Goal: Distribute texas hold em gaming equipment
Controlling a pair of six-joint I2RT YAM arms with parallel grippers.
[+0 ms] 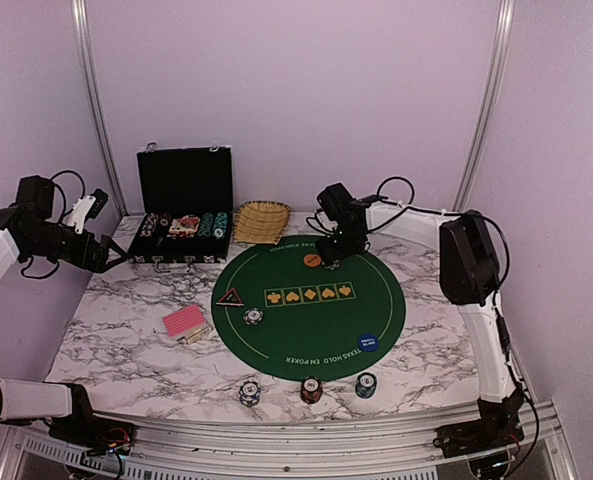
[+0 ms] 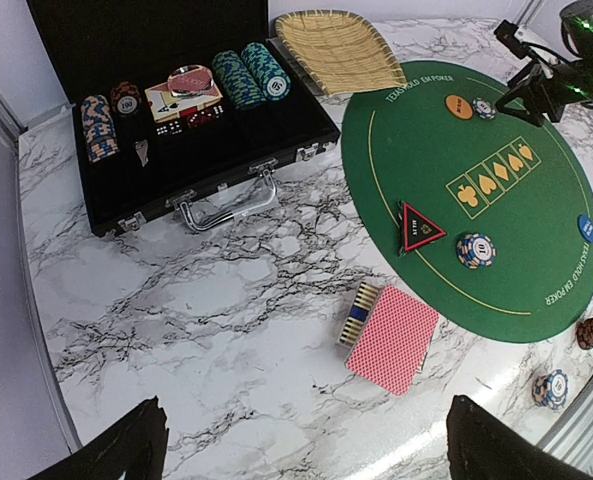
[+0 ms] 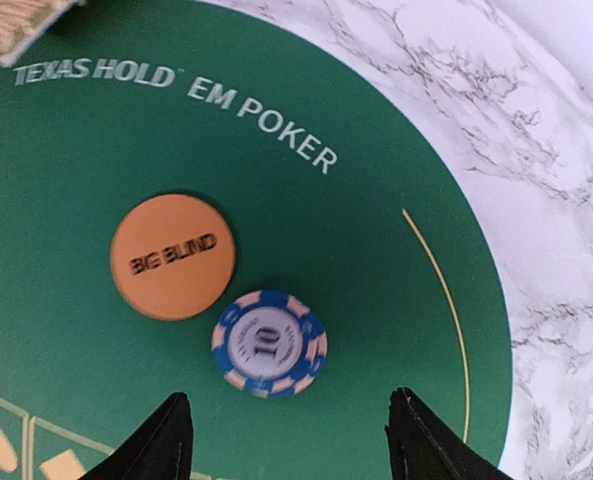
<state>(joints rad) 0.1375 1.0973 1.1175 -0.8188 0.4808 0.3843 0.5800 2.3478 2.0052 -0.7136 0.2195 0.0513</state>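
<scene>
My right gripper (image 3: pixel 291 428) is open and empty, hovering just above a blue striped "10" chip (image 3: pixel 269 343) beside the orange "BIG BLIND" disc (image 3: pixel 173 256) at the far side of the green mat (image 1: pixel 309 305). My left gripper (image 2: pixel 311 450) is open and empty, high over the marble at the left. Below it lies the pink-red-backed card deck (image 2: pixel 392 338). The black-red triangle (image 2: pixel 419 226) and a striped chip (image 2: pixel 476 250) sit on the mat's left edge. The blue disc (image 1: pixel 368 342) is at the mat's near right. Three chip stacks (image 1: pixel 311 389) stand along the near edge.
The open black case (image 2: pixel 176 110) with rows of chips, dice and a dealer button stands at the back left. A woven straw basket (image 2: pixel 338 50) lies beside it. The right arm's body (image 1: pixel 466 260) reaches along the table's right side.
</scene>
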